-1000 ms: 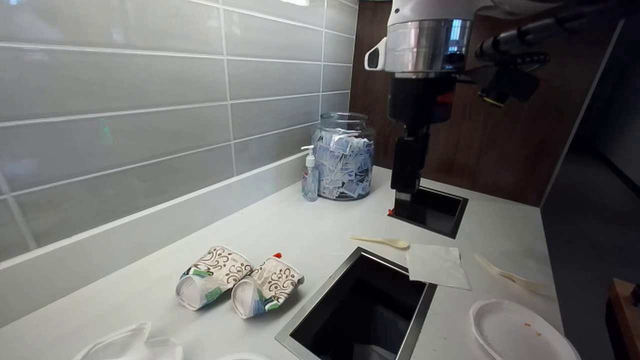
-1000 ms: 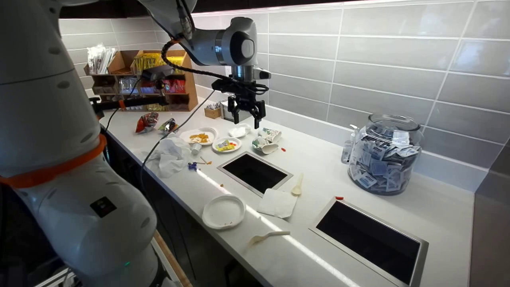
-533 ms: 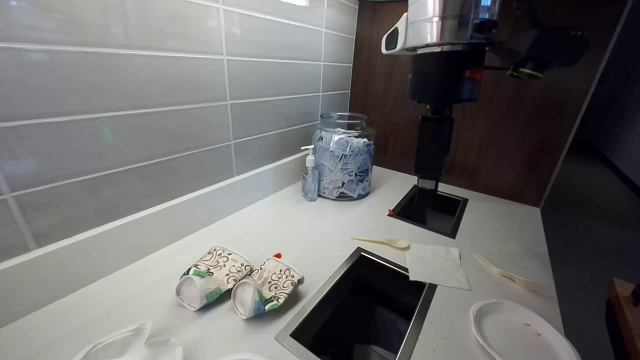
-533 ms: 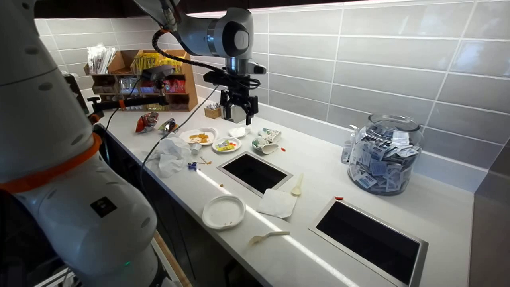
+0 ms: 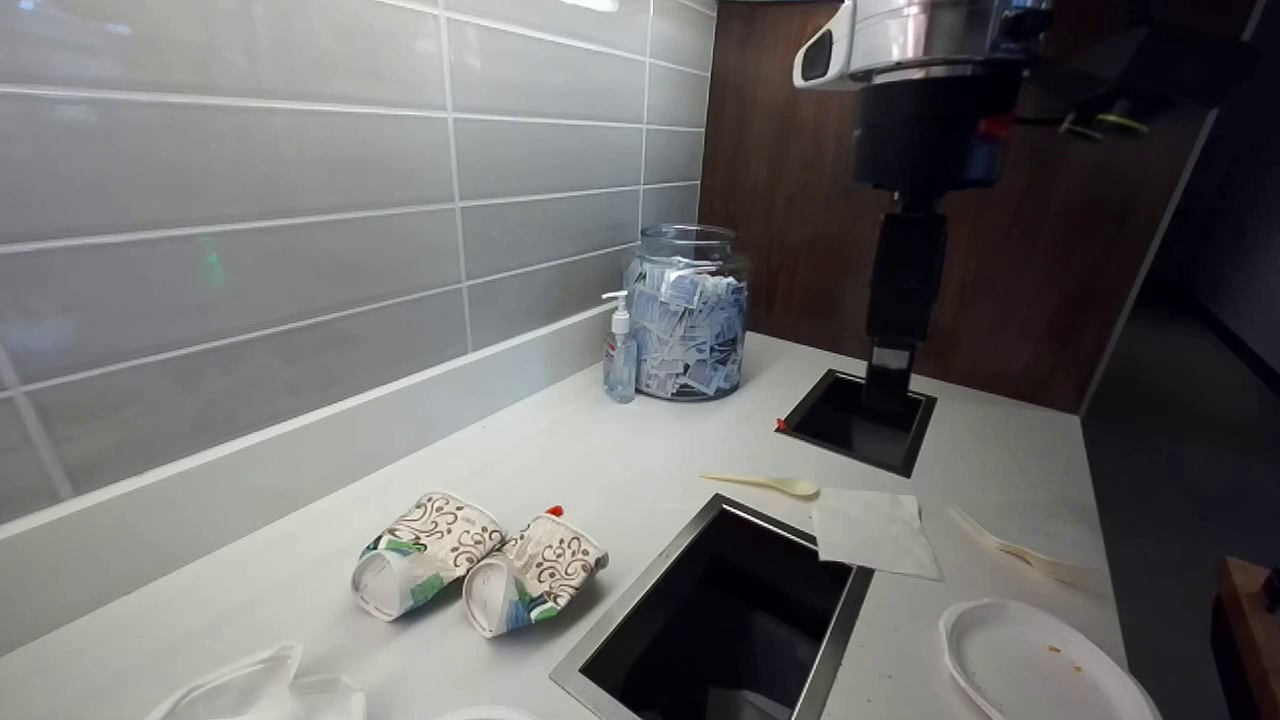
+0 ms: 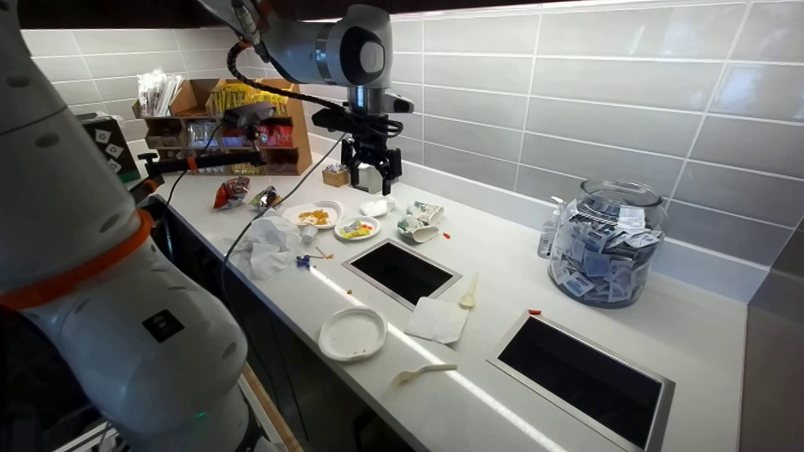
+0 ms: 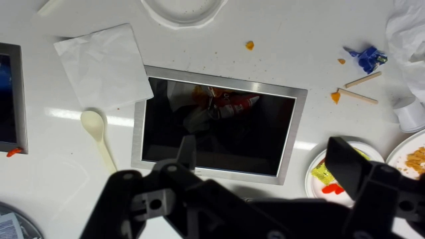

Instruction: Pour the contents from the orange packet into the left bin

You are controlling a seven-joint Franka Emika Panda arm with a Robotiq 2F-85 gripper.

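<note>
The long white counter [image 6: 502,270] runs past a brown wooden shelf rack [image 6: 304,132] at its far end. Of the two rectangular openings let into it, I take the left bin [image 7: 225,82] to be the black-bottomed one in a thin brushed-metal frame nearer the rack, where a red printed wrapper [image 7: 237,104] shows dimly inside; a second dark opening [image 6: 584,376] lies farther off. The black two-fingered gripper [image 6: 372,186] hangs well above the counter near that bin, fingers spread wide, nothing between them.

The coming move should turn on one gap: the orange packet [image 6: 231,193], a crinkled, shiny snack bag, lies on the counter well apart from the gripper, lower down, toward the rack and the front edge, beyond a round white plate with orange bits [image 6: 334,210]. The wrist view does not show it. In an exterior view its long axis slants from lower left to upper right; the fingers are parted along the counter's length, so the wrist may need a turn.

The packet is bright orange-red with darker brown and silvery patches, bunched and uneven; its mouth and fullness cannot be told. A smaller silver-and-dark foil wrapper [image 6: 265,198] sits just beside it and could snag.
</note>
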